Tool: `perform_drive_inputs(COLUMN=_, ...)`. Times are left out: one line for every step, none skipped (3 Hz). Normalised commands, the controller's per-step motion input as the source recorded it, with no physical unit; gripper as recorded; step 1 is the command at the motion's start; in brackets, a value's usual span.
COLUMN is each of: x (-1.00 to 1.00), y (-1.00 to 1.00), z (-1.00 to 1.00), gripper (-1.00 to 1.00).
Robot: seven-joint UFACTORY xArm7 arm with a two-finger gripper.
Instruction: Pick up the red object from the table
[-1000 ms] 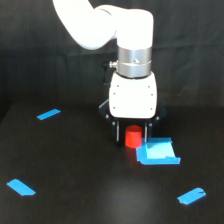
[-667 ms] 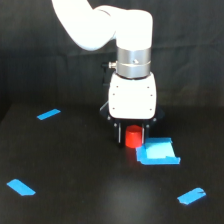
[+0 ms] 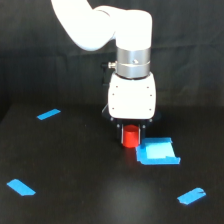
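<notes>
White robot arm lowered over a small red cylinder on a black table.

I see the gripper (image 3: 130, 134) set around the red object (image 3: 130, 137), which stands upright between the two dark fingers (image 3: 121, 133); I cannot tell whether they are pressing on it or only flanking it. To do this step well, I judge I should close evenly on the cylinder's middle, confirm the hold, then lift straight up so it does not tip. A blue square patch (image 3: 157, 152) lies just beside the fingers, toward the exterior view's right, touching or nearly touching the cylinder's base. The table (image 3: 75, 170) is flat matte black, with blue tape strips (image 3: 48, 114) well apart from the fingers. A black cloth backdrop (image 3: 40, 65) hangs behind.
</notes>
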Motion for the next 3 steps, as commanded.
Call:
perform_drive_inputs(x=-0.23, y=-0.2, z=0.95, gripper=-1.0)
perform_drive_inputs(x=-0.24, y=-0.11, z=0.95, gripper=-1.0)
perform_drive_inputs(x=-0.06, y=-0.1, z=1.0, gripper=-1.0)
